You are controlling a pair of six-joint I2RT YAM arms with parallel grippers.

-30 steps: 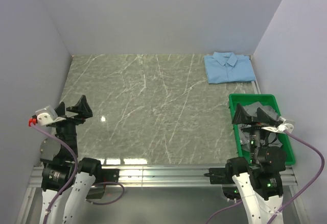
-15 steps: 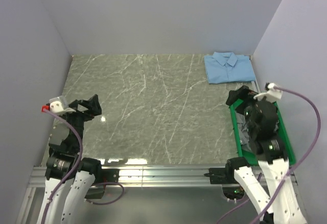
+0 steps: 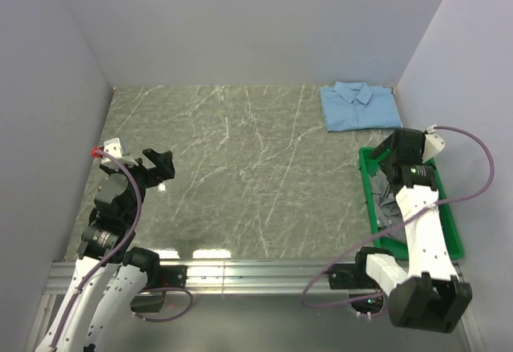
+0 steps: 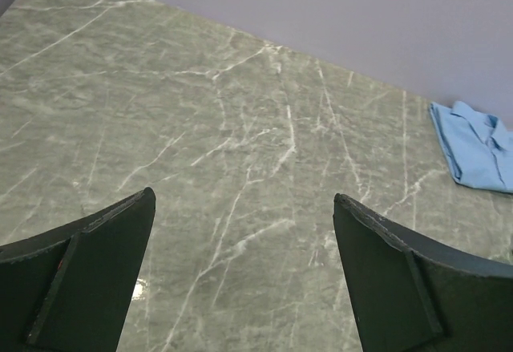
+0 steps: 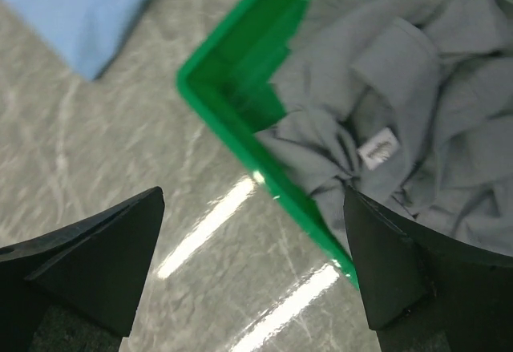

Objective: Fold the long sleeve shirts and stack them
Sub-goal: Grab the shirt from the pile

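Grey shirt [image 5: 417, 103] fills the green tray [image 5: 232, 67]; right pincer [image 5: 252, 204] has swung over it, left pincer [image 4: 240, 204] advanced, both released.

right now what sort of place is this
Likely a robot test cell: plain grey walls around a marble-patterned tabletop, a folded light blue shirt, a green plastic tray holding crumpled grey cloth.

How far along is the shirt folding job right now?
Done: the light blue shirt lies folded in the far right corner. In hand: nothing; the right pincer hangs open over the green tray, the left pincer open over the table. Left: the grey shirt, crumpled in the tray, needs folding and stacking.
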